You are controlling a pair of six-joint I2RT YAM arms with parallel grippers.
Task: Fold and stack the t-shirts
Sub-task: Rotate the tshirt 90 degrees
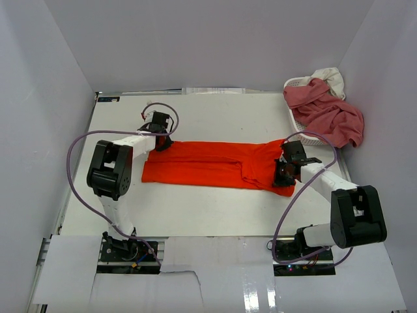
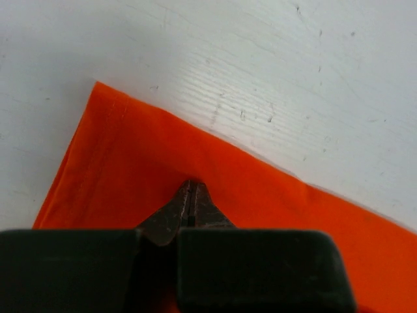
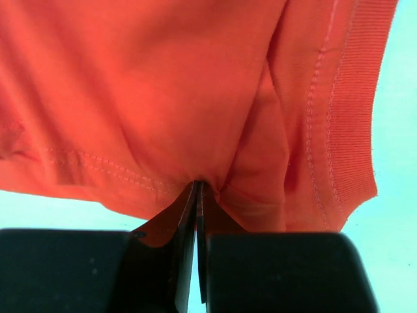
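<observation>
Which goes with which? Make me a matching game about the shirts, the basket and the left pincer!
Things:
1. orange t-shirt
2. pink t-shirt
3. basket
4. left pincer

Where or how:
A. hanging over the basket's edge
B. at the far right corner of the table
C. pinched shut on orange cloth
D. lying in a long strip across the table

Pairs: 1-D, 2-A, 3-B, 4-C.

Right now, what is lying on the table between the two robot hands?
The orange-red t-shirt fills the whole stretch, a long strip from the left gripper to the right gripper, each pinching one end. The top view shows it.
</observation>
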